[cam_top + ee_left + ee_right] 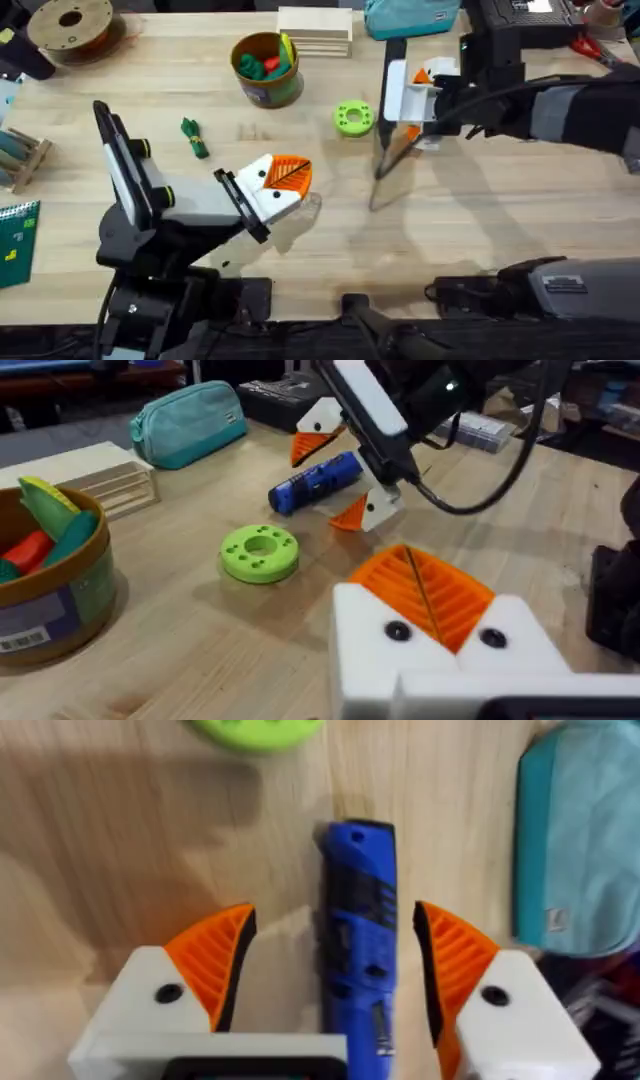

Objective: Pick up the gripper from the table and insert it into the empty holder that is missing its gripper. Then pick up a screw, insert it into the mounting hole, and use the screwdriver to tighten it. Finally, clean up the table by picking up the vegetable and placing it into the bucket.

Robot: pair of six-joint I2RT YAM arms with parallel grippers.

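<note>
Right gripper (325, 970) spread wide, left gripper (430, 595) closed.

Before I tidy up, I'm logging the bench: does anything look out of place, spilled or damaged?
Nothing spilled or damaged. The vegetable lies loose on the table, apart from the bucket that holds the other toy foods.

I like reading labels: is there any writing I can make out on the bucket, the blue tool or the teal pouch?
None is legible.
bucket: label band with a barcode-like patch, too blurred to read.
screwdriver: no readable marking.
teal pouch: small tag, too blurred to read.
</note>
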